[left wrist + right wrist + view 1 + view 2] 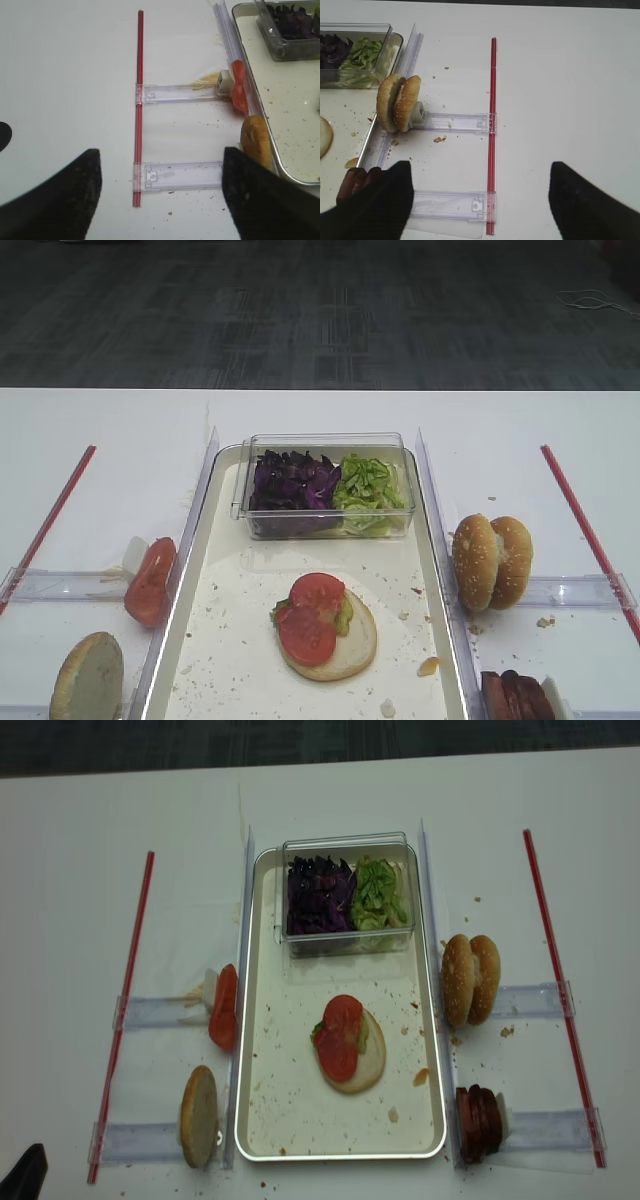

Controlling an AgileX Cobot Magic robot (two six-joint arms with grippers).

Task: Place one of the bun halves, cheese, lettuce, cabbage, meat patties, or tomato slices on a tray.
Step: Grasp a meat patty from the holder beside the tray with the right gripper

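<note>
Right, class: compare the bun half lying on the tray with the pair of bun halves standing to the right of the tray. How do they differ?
The round pale bun half lies flat inside the cream-white tray, cut face up; the golden sesame-seeded bun halves stand on edge outside it, on the white table.
The flat one carries two red tomato slices and some green; the standing pair is bare.
Both are round and similar in size.

A white counter (120,430) fills the lower part of the high view, matte and evenly lit, with scattered crumbs. Beyond its far edge lies a dark grey floor (320,310) patterned in faint squares, like carpet tiles. A thin pale cable (595,302) lies looped on the floor at the far right. No walls or windows show.
</note>
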